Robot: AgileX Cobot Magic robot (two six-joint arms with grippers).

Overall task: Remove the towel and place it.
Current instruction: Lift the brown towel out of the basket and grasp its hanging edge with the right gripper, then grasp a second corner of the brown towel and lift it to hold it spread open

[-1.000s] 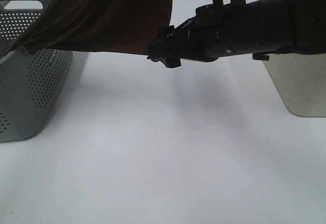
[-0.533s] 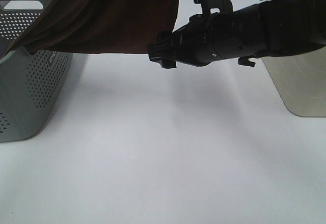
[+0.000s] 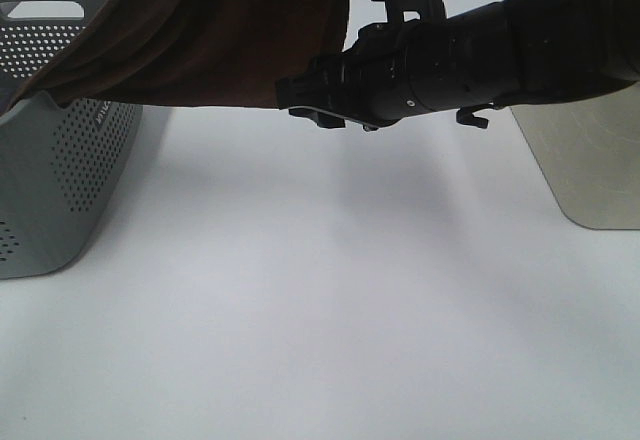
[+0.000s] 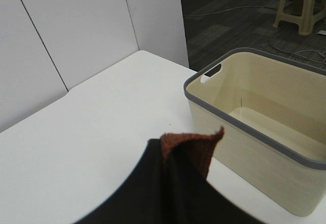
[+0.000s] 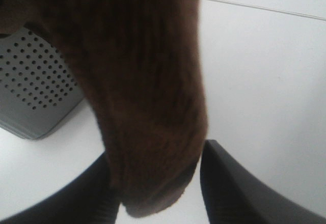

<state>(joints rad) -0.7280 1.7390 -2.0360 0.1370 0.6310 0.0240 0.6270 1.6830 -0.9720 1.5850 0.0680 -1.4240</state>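
The white table (image 3: 300, 310) fills the foreground, with a grey perforated basket (image 3: 60, 180) on its left and a beige bin (image 3: 590, 170) on its right. Beyond them the towel (image 3: 220, 30) hangs in the air, its left end dipping to the basket's rim. The right gripper (image 3: 300, 100) is at the towel's lower corner. Its fingers (image 5: 234, 183) stand on either side of a hanging fold, close against it; I cannot tell whether they pinch it. The left gripper (image 4: 167, 150) is clenched on another corner. The step in hand looks like taking a second hold. Next the right fingers need a firm pinch, then both arms lift the towel clear of the basket.
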